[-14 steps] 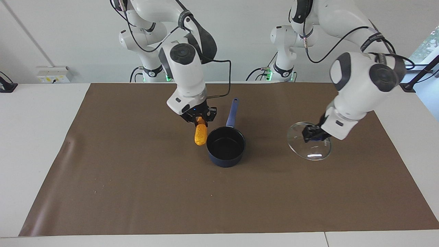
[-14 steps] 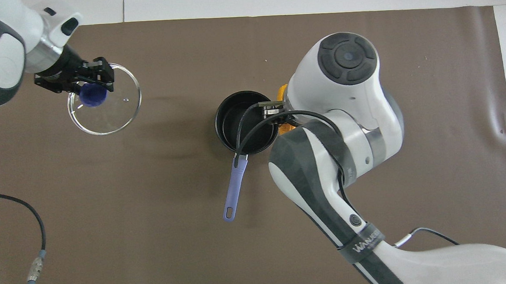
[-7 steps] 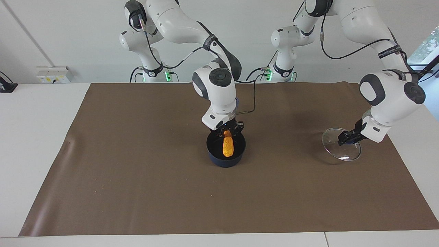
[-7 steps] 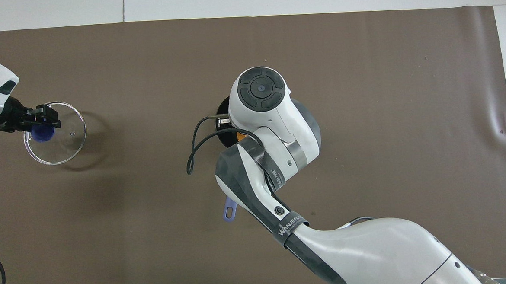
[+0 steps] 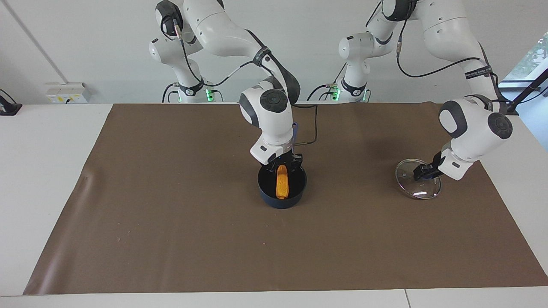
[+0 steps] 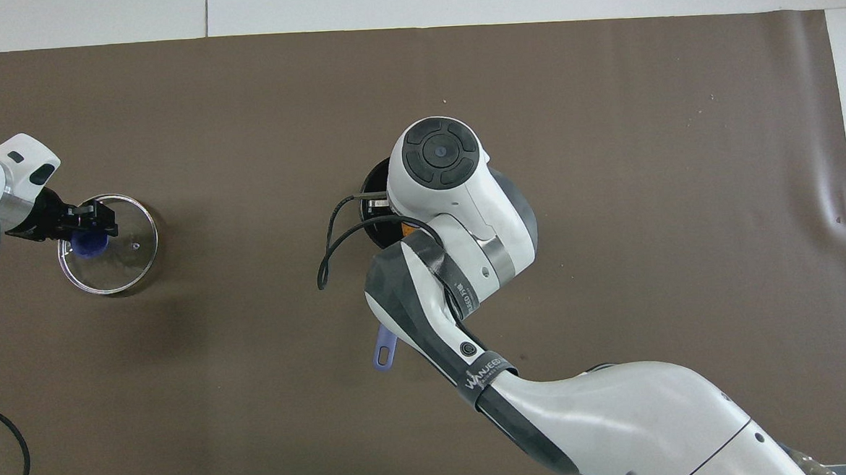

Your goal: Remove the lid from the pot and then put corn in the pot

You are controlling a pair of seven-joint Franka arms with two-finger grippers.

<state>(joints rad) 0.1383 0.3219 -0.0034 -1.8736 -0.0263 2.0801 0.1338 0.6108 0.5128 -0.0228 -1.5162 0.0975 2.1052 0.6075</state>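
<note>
The dark navy pot (image 5: pixel 282 202) stands mid-mat; its light blue handle (image 6: pixel 384 351) points toward the robots. In the overhead view the right arm hides most of the pot (image 6: pixel 371 189). My right gripper (image 5: pixel 283 165) is down at the pot's mouth, opening around the top end of the orange-yellow corn (image 5: pixel 281 183), which reaches down into the pot. A sliver of corn (image 6: pixel 408 229) shows from above. My left gripper (image 5: pixel 423 173) is shut on the blue knob (image 6: pixel 90 243) of the glass lid (image 5: pixel 418 188), held tilted and low over the mat at the left arm's end.
A brown mat (image 5: pixel 171 214) covers most of the white table (image 5: pixel 43 171). A black cable (image 6: pixel 329 249) loops off the right wrist beside the pot. Another cable (image 6: pixel 7 447) hangs near the left arm's side.
The right gripper carried the corn from beside the pot to over it and lowered it inside. The left gripper carried the lid toward the left arm's end and lowered it.
</note>
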